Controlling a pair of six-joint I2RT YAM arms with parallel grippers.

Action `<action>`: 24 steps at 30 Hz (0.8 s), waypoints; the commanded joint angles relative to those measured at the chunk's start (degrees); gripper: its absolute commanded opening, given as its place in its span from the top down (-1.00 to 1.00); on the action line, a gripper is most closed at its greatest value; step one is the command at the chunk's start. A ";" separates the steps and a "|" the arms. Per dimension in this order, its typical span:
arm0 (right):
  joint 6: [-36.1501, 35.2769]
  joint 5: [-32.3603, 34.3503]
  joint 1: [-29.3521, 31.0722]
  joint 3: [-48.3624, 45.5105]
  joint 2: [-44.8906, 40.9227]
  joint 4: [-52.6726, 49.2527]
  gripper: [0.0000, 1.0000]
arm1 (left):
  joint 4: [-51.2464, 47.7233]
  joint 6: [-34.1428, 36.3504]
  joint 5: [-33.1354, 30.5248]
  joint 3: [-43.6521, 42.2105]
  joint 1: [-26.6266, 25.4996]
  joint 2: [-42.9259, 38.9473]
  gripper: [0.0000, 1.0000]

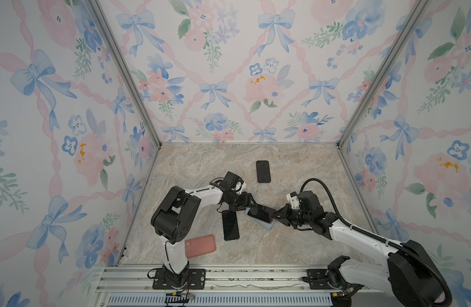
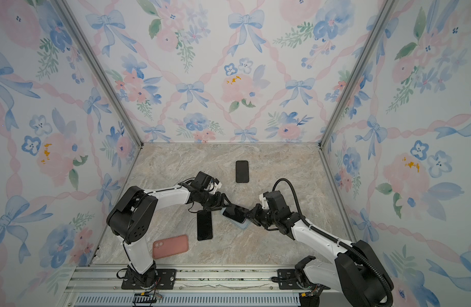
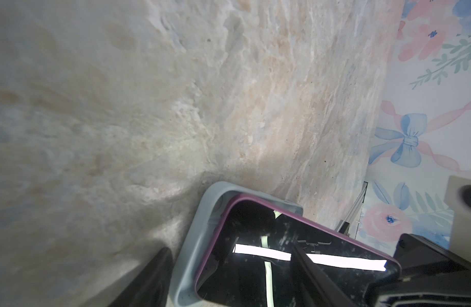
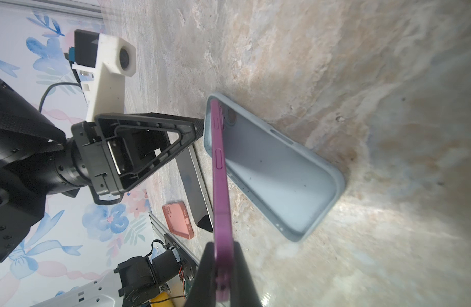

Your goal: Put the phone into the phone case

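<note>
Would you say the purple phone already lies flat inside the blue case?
No: the purple phone stands tilted above the blue case, one end pinched in the right gripper.

Centre crowded: left end effector (image 1: 255, 206) and right end effector (image 1: 276, 214) meet over the tilted phone (image 1: 261, 213) and case (image 1: 268, 226), with no passage between them. Second phone (image 1: 230, 225) lies just beside the case, toward the left arm. Pink case (image 1: 202, 245) sits front left (partly under that arm). Rear phone (image 1: 263, 171) lies well apart. Counter (image 1: 295, 247) is open at front right and in the rear corners.
</note>
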 commanded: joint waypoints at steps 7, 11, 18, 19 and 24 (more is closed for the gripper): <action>-0.04 0.05 -1.77 -0.06 1.51 -4.94 1.00 | 3.07 -2.12 2.02 -3.97 -0.24 -1.43 -0.42; -0.95 0.42 -2.19 -0.27 2.50 -5.72 1.00 | 4.88 -3.34 2.47 -5.30 -1.22 -1.78 -0.42; -1.31 -0.03 -2.14 -0.89 6.37 -3.97 1.00 | 5.78 -4.00 2.31 -6.28 -2.08 -2.38 -0.42; -1.38 -0.11 -2.11 -0.83 6.82 -3.79 1.00 | 5.88 -4.06 2.34 -6.42 -2.17 -2.43 -0.42; -1.90 0.42 -1.85 -0.50 7.87 -4.46 1.00 | 6.46 -4.73 2.29 -7.25 -2.77 -3.27 -0.42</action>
